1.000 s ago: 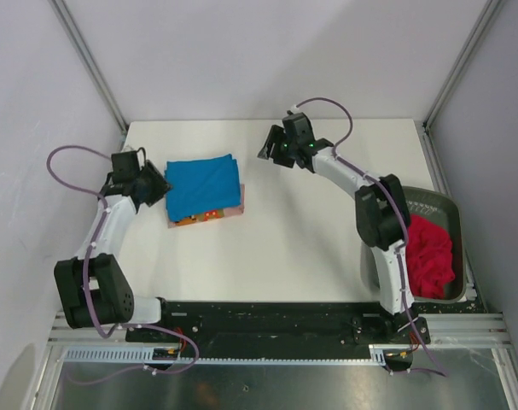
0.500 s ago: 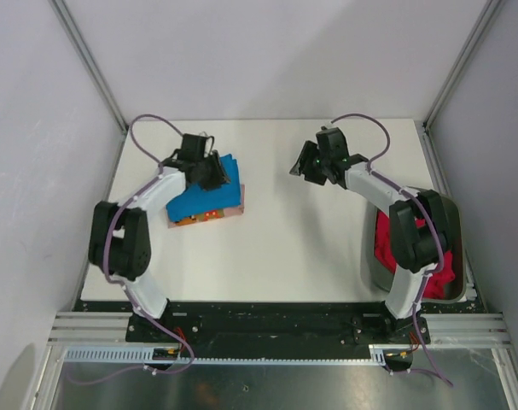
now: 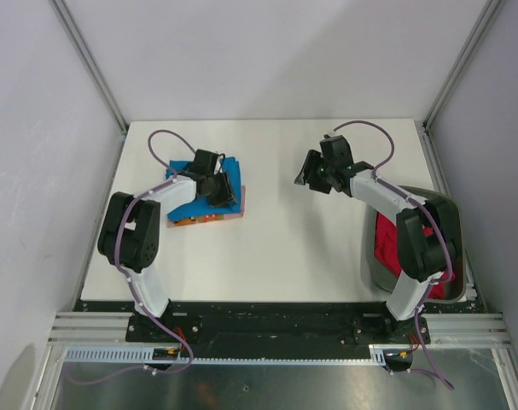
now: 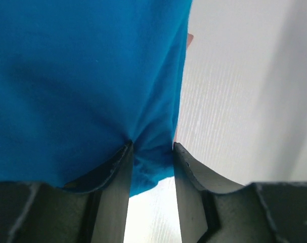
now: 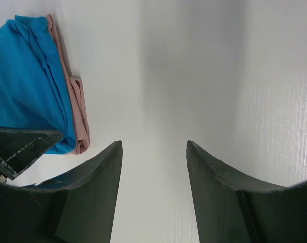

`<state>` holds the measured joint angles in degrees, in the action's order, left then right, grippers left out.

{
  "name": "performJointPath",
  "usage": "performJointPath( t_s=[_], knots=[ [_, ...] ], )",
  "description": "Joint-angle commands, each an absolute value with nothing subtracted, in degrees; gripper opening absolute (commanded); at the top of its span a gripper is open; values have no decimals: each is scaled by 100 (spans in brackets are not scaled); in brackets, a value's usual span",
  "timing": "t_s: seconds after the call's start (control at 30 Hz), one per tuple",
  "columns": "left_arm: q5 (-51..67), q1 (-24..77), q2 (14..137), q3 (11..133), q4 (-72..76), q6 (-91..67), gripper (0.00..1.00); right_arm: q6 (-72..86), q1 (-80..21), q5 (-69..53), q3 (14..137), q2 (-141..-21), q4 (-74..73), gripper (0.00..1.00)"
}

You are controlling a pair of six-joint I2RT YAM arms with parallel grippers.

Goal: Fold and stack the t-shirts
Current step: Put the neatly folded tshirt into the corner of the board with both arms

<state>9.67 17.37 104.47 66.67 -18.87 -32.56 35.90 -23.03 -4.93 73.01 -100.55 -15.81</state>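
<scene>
Gently, my left gripper (image 4: 152, 147), part open over the blue t-shirt (image 4: 82, 71) at three o'clock, should tug it square; my right gripper (image 5: 154, 147) gapes empty.

Blue t-shirt (image 3: 180, 205) lies folded on pink t-shirt (image 3: 209, 219) at the desk's (image 3: 276, 248) left side, with the left tool (image 3: 220, 192) down on its right part. Right tool (image 3: 304, 175) hangs over bare desk, well apart. Red t-shirt (image 3: 385, 248) bunched in grey basket (image 3: 447, 210) at right edge.

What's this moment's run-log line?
left tool: part open at blue t-shirt | right tool: open, empty | pink t-shirt: under blue | red t-shirt: in basket
</scene>
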Motion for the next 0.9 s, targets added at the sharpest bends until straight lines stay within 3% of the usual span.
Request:
performJointPath(
  t_s=[0.0, 0.4, 0.87],
  knots=[
    [1077, 2001, 9903, 6593, -2021, -2957, 43, 3430, -2230, -375, 7302, -9662, -1557, 57],
    [1074, 2594, 10295, 6825, -2031, -3282, 46, 3357, -2048, -423, 7302, -9519, -1672, 57],
    [446, 2066, 10906, 6782, -2052, -3473, 43, 3308, -1986, -458, 7196, -9471, -1811, 56]
  ],
)
